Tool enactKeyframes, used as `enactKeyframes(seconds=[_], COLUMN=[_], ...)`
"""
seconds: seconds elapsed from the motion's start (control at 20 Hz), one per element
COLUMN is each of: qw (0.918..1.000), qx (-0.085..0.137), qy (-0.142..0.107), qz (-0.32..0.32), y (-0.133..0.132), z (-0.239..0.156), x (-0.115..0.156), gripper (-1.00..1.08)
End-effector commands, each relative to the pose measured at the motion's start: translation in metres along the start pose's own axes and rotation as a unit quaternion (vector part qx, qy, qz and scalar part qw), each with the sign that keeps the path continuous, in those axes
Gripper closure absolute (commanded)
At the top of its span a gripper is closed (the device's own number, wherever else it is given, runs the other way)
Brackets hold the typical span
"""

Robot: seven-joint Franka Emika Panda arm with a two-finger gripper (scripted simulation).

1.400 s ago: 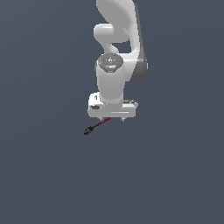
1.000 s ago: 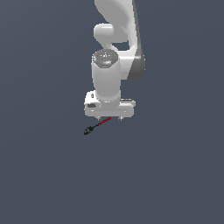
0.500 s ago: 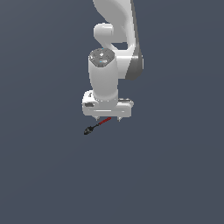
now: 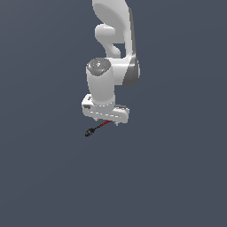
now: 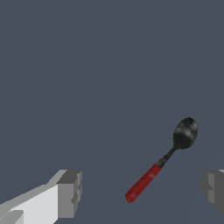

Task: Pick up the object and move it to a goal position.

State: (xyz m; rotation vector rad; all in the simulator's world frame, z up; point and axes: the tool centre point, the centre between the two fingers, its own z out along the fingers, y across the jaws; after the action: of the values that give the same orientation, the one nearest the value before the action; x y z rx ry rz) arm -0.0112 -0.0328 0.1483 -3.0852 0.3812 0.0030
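The object is a small spoon-like rod with a black rounded end and a red handle [image 5: 162, 165]. In the wrist view it lies on the grey floor between my two fingers, one finger [image 5: 68, 193] on one side and the other finger [image 5: 213, 189] at the frame's edge. My gripper [image 5: 141, 190] is open and empty above it. In the exterior view the object [image 4: 95, 128] lies just under the white gripper [image 4: 106, 122], its black end sticking out toward the exterior view's left.
A plain dark grey floor [image 4: 177, 177] fills both views. The white arm [image 4: 113, 53] rises above the gripper. No goal marker shows.
The arm's wrist has shifted slightly toward the exterior view's left and a little lower over the object. The object has not moved.
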Motion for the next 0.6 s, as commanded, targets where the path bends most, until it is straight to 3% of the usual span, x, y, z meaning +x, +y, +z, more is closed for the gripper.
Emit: enactKeyframes(seconds=[0.0, 0.25, 0.55], qw=[0.9994, 0.9927, 0.9774], qx=[-0.001, -0.003, -0.008], qy=[0.0, 0.001, 0.003], qz=[0.035, 0.12, 0.211], y=[0.008, 0.028, 0.05], z=[0.011, 0.037, 0.063], x=[-0.004, -0.016, -0.03], gripper=[-0.92, -0.92, -0.92])
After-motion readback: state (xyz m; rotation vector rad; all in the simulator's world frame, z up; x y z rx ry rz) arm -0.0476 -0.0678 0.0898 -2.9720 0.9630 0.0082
